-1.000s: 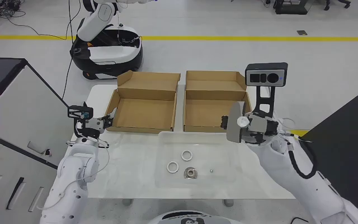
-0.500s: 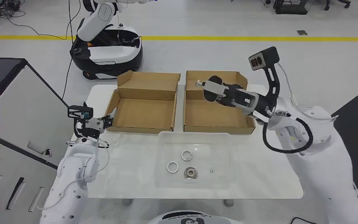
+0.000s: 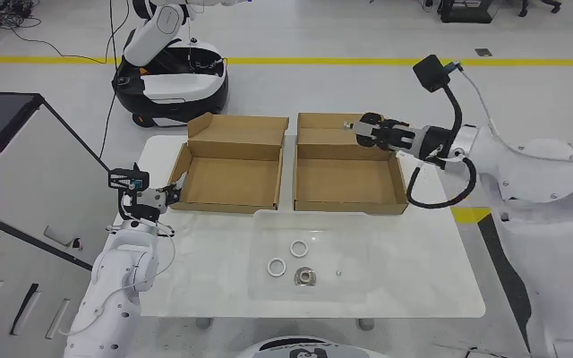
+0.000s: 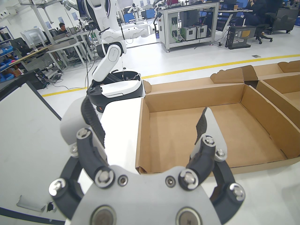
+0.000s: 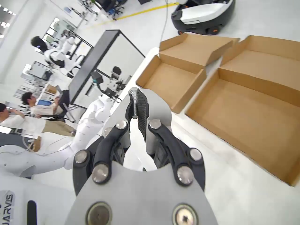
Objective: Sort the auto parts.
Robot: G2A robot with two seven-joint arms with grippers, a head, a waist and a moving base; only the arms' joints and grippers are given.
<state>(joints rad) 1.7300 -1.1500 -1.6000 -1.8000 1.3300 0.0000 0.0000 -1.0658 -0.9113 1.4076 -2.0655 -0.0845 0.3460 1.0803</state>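
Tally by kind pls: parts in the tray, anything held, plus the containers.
White rings: 2, in the tray
Round metal part: 1, in the tray
Tiny part, too small to identify: 1, in the tray
Threaded bolt: 1, gripped in the right hand
Clear tray: 1
Cardboard boxes: 2
Total: 8 (5 parts, 3 containers)

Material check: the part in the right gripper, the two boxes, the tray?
Stud in the right gripper: probably steel, bare grey with a dull sheen, threads cut along it.
Boxes: brown cardboard, matte, with folded flaps and creases.
Tray: seemingly clear plastic, glossy; the table shows through.
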